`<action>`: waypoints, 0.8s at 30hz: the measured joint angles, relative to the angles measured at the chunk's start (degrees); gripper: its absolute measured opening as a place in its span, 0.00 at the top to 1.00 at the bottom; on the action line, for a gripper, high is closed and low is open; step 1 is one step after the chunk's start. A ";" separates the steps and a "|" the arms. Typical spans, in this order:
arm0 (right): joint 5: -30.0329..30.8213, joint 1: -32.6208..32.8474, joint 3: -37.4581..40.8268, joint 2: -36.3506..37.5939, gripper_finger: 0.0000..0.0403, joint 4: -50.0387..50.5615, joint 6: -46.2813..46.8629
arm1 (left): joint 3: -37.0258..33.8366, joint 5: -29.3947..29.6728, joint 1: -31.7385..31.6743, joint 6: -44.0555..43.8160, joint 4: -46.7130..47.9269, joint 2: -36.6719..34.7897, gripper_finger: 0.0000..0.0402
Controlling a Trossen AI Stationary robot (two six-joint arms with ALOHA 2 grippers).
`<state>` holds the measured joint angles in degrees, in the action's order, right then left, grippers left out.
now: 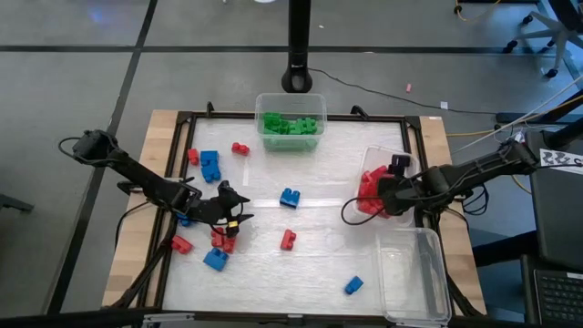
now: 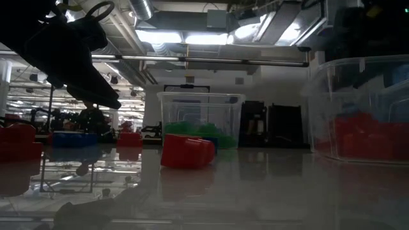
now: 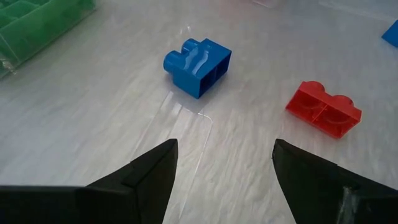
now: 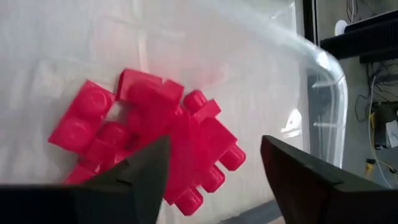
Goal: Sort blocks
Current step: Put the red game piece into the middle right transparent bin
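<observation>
Red and blue blocks lie scattered on the table, among them a blue one (image 1: 290, 197) and a red one (image 1: 288, 239) near the middle. My left gripper (image 1: 239, 208) hovers open left of them. In its wrist view the blue block (image 3: 198, 67) and the red block (image 3: 323, 109) lie ahead of the open fingers (image 3: 225, 149). My right gripper (image 1: 375, 196) hangs open over the clear tub (image 1: 369, 157) of red blocks at the right. Its fingers (image 4: 214, 149) stand apart above the red pile (image 4: 155, 130).
A tub of green blocks (image 1: 290, 123) stands at the far edge, and an empty clear tub (image 1: 414, 273) at the near right. More red and blue blocks (image 1: 216, 260) lie near the left gripper and at the far left (image 1: 209, 166). One blue block (image 1: 353, 285) lies near the front.
</observation>
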<state>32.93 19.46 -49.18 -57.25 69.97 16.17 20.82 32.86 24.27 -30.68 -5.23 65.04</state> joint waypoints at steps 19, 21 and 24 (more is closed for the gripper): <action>-13.80 0.00 -6.31 -19.94 0.02 -56.80 -29.21 | -0.02 0.00 0.00 -0.35 -0.20 0.00 0.37; -15.08 0.00 -8.28 -24.21 0.01 -57.40 -31.24 | -0.02 0.00 0.00 -0.37 -0.22 0.00 0.37; -16.41 0.00 -11.53 -30.71 0.02 -58.32 -32.96 | -0.02 0.00 0.00 -0.37 -0.24 0.00 0.37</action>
<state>16.51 19.46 -60.71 -87.97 11.66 -16.79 20.80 32.86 24.27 -31.05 -5.48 65.04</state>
